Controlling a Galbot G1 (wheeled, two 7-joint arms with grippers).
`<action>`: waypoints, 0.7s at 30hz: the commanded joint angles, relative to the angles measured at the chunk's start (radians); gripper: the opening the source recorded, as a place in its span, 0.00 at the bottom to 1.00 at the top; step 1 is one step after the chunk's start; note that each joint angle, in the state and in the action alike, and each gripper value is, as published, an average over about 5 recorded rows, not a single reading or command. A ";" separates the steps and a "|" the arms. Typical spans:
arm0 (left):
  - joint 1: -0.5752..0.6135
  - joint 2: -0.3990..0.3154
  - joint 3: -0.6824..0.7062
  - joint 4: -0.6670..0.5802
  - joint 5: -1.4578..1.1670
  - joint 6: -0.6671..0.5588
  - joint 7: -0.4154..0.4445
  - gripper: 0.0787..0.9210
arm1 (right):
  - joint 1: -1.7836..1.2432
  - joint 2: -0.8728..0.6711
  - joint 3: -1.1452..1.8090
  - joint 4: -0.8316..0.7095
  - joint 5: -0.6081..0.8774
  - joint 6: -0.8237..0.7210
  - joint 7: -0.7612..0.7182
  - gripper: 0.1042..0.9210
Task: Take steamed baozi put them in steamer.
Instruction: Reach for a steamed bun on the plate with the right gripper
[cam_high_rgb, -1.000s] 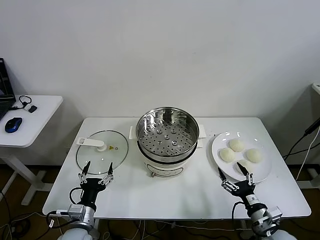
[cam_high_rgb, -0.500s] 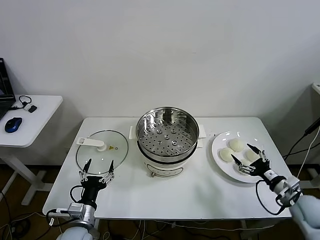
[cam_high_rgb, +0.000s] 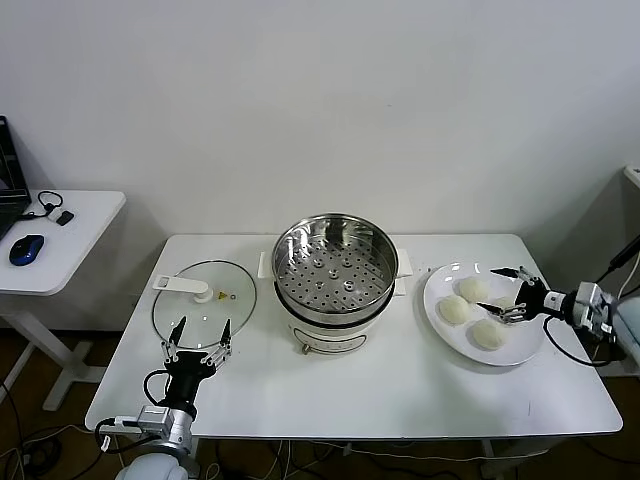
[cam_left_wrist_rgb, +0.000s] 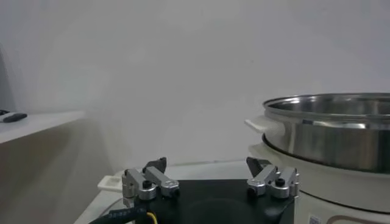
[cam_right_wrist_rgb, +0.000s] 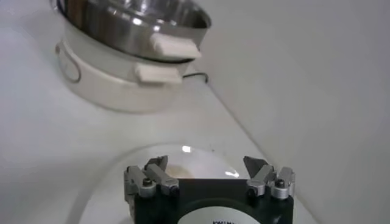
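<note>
Head view first — left gripper (cam_high_rgb: 198, 349) sat parked at the near left table edge, jaws apart, tips at the near rim of the glass lid (cam_high_rgb: 204, 317); no change there over the last second. The right gripper (cam_high_rgb: 507, 294) was the one that moved: a second ago it hung off the near edge of the table in front of the white plate (cam_high_rgb: 528, 345), half a second ago it was over the plate's near right side, and now it reached in from the right, low over the plate, jaws apart and straddling the far right bun, which it largely hid. Nothing was clamped yet. I judged this as the approach to the first pick — closing on that bun would come next.

The steamed baozi (cam_high_rgb: 455, 310) all lay on the plate, right of the steamer (cam_high_rgb: 335, 272) — three clearly visible as smooth, domed, cream-white rounds, close together, the fourth mostly hidden between the fingers. They looked soft, so a hard squeeze could dent one.

The steamer stood mid-table, lid off, perforated tray bare, no bun inside. Right wrist view showed its handle (cam_right_wrist_rgb: 175, 45) well beyond the plate rim.
</note>
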 joint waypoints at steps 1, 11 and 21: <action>0.003 -0.002 0.000 0.005 -0.002 -0.002 0.000 0.88 | 0.532 0.013 -0.463 -0.297 -0.127 0.009 -0.187 0.88; 0.005 -0.001 -0.003 0.002 -0.001 -0.001 -0.001 0.88 | 0.669 0.206 -0.555 -0.580 -0.289 0.062 -0.229 0.88; 0.002 -0.001 -0.003 -0.003 -0.001 0.003 -0.001 0.88 | 0.686 0.338 -0.509 -0.737 -0.422 0.084 -0.228 0.88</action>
